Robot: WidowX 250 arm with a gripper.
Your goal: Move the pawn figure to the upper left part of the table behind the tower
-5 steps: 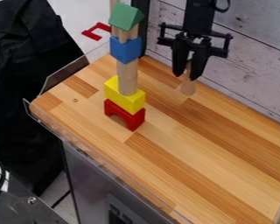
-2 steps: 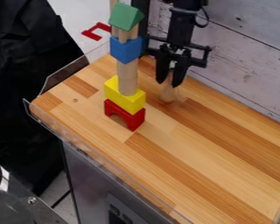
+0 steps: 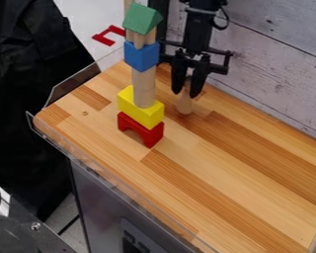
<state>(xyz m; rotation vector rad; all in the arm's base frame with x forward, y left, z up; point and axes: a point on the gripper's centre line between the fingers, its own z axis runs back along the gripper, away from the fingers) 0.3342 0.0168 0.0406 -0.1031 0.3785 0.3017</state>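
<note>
Camera view: the gripper (image 3: 187, 93) hangs beside the block tower (image 3: 144, 86), near the plank wall (image 3: 266, 64), its fingers narrowed around the upper part of the wooden pawn (image 3: 184, 105). The pawn's wide base points down over the wooden table (image 3: 207, 168), apart from the tower's red arch (image 3: 151, 137) and yellow block (image 3: 148, 116).

No text or number can be read; the pale marks (image 3: 130, 239) on the dark panel (image 3: 126, 247) in the grey metal front (image 3: 98, 197) are too unclear.
</note>
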